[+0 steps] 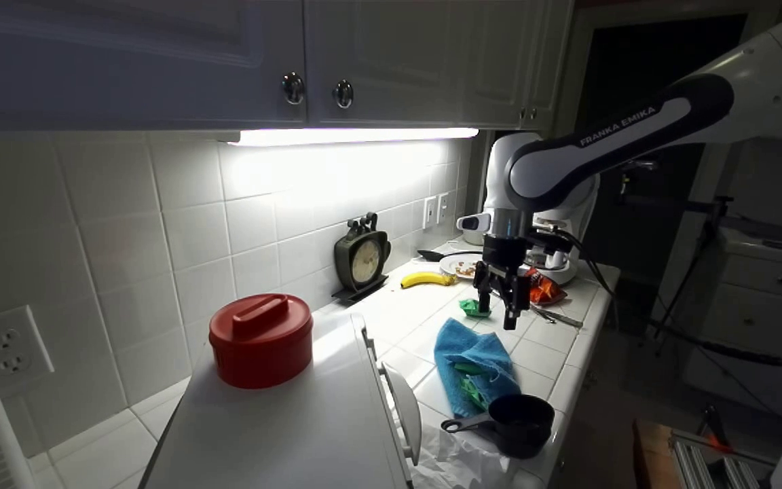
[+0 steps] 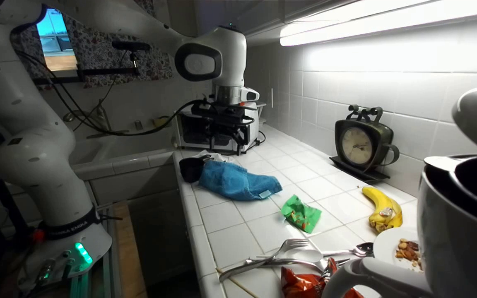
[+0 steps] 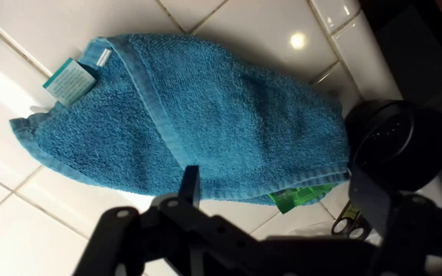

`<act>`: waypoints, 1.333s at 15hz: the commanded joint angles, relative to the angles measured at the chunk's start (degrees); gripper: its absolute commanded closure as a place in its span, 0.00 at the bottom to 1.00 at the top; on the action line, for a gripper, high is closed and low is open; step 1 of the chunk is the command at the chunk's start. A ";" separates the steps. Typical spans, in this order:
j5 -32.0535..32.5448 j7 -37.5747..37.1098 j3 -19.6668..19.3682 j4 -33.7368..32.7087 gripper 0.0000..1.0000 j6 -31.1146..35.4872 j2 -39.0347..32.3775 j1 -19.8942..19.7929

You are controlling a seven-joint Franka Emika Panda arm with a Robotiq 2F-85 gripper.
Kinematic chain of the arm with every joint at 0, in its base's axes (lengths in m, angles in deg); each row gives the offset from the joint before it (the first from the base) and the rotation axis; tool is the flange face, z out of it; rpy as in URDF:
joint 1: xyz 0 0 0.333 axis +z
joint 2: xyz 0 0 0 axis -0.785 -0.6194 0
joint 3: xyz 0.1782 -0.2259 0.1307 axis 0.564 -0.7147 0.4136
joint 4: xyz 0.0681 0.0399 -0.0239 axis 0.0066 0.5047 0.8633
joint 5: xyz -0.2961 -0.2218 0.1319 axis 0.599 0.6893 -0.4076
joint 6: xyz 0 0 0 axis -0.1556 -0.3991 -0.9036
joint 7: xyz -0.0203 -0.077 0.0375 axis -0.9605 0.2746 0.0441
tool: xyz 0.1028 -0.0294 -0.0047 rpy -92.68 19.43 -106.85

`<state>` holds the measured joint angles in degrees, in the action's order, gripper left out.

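My gripper (image 1: 497, 316) is open and empty, pointing down above the counter; it also shows in the other views (image 2: 225, 150) (image 3: 272, 174). A folded blue towel (image 3: 213, 115) lies on the white tiles beneath it and shows in both exterior views (image 1: 452, 339) (image 2: 234, 182). A green wrapper (image 3: 301, 196) sticks out from the towel's fold; the rest of it is hidden. Black measuring cups (image 3: 409, 145) stand against the towel's end near the counter edge, also seen in both exterior views (image 1: 523, 418) (image 2: 191, 169). Another green wrapper (image 2: 302, 215) lies apart on the tiles.
A white toaster oven (image 1: 275, 435) carries a red lidded container (image 1: 262, 346). A clock-like scale (image 2: 358, 145) stands by the wall. A banana (image 2: 381, 205), a plate of nuts (image 2: 383, 244), cutlery (image 2: 280, 258) and a red bag (image 2: 300, 283) lie farther along. Cabinets (image 1: 425, 61) hang above.
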<state>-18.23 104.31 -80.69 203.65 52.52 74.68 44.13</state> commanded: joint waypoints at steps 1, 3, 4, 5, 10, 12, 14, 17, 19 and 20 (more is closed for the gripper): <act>0.12 -8.69 -0.89 -0.52 0.00 1.33 1.84 -0.58; -0.67 -12.19 -1.66 -0.75 0.00 5.66 0.73 -0.87; -0.94 -13.73 -2.11 -0.85 0.00 8.08 -0.21 -1.00; 0.02 -16.08 -2.40 -0.65 0.00 11.67 -1.37 -1.30; 2.72 -29.32 -3.56 -0.96 0.00 22.87 -7.80 -3.21; 3.67 -35.67 -3.82 -1.07 0.00 24.70 -10.32 -3.93; 4.38 -42.37 -3.83 -1.20 0.00 25.43 -12.40 -4.37; 4.10 -51.15 -3.81 -1.52 0.00 23.78 -14.17 -4.47; 2.94 -53.97 -3.67 -1.33 0.00 23.38 -14.90 -4.49; 2.02 -54.33 -3.47 -1.00 0.00 23.46 -15.15 -4.51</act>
<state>-15.86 54.06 -84.59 202.95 76.96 60.55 39.91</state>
